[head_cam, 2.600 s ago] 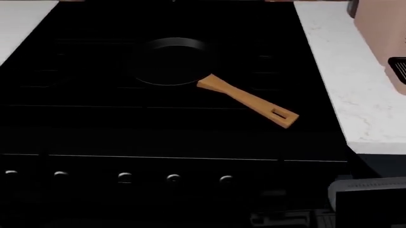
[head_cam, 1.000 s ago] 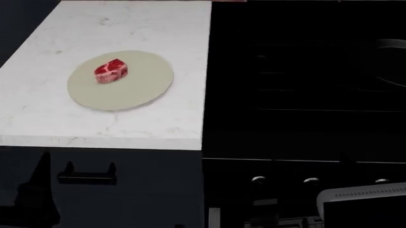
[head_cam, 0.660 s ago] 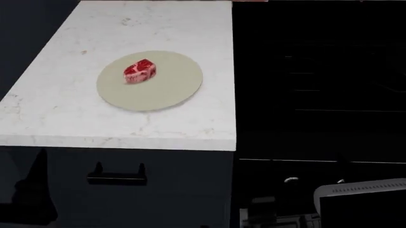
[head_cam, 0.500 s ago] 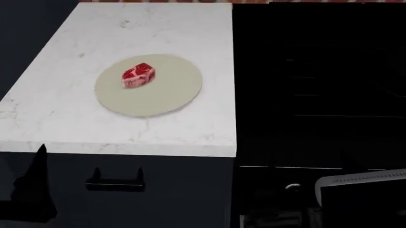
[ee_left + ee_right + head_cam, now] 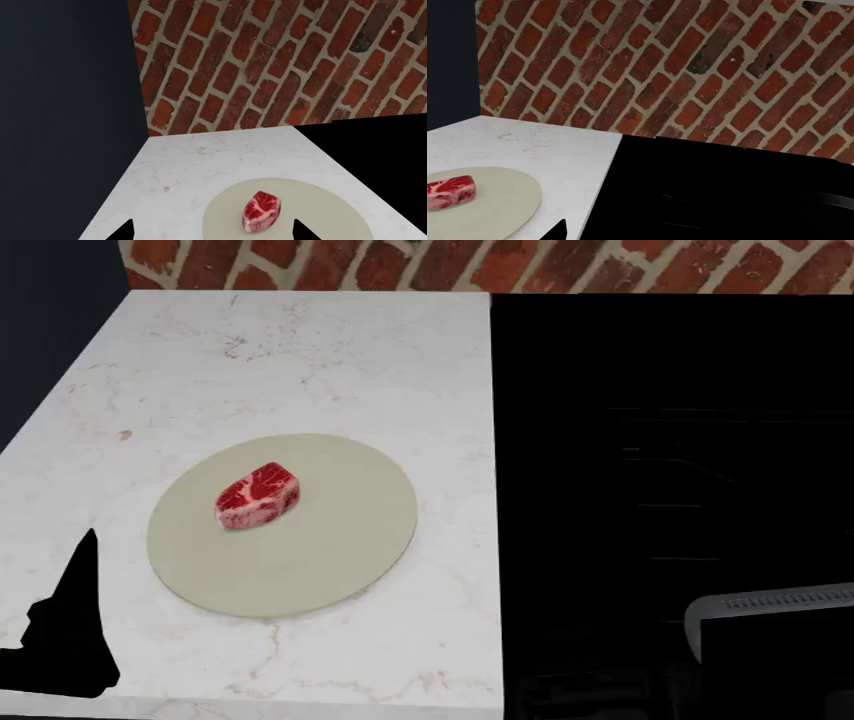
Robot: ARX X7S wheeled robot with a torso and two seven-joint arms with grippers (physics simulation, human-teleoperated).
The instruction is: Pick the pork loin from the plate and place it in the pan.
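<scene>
Pork loin on plate, between left gripper fingertips.

Matt beige plate, veined white marble counter, rough red brick wall.

Open counter surrounds the plate; brick wall behind.

Pork loin — red, marbled — lies left of centre on beige plate.
</scene>
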